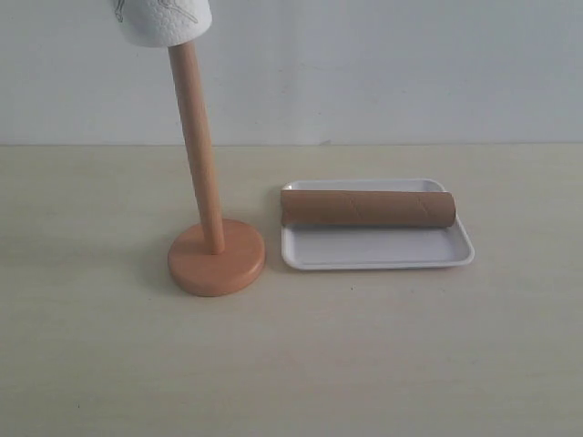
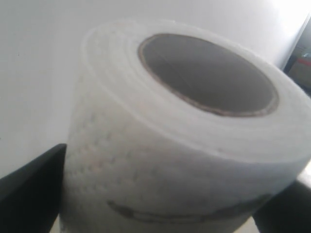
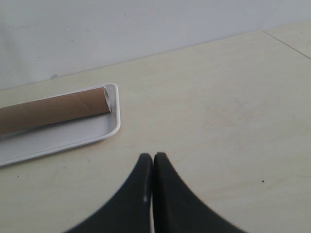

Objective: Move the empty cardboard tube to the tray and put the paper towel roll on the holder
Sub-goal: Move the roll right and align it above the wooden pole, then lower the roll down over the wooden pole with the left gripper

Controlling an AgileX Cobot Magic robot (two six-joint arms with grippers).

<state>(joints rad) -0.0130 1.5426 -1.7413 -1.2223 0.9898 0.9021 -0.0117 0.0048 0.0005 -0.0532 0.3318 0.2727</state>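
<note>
The brown cardboard tube (image 1: 367, 208) lies lengthwise in the white tray (image 1: 378, 252), right of the holder; one end of the tube (image 3: 53, 109) and a corner of the tray (image 3: 112, 127) also show in the right wrist view. The wooden holder (image 1: 216, 258) stands on its disc base, its pole top hidden inside the paper towel roll (image 1: 162, 20) at the top edge. The left wrist view is filled by the paper towel roll (image 2: 165, 150), with dark fingers (image 2: 31, 189) against both of its sides. My right gripper (image 3: 153, 156) is shut over bare table, holding nothing.
The table is light wood, with a pale wall behind it. Neither arm shows in the exterior view. Bare tabletop lies in front of the holder and tray and to the right of the tray.
</note>
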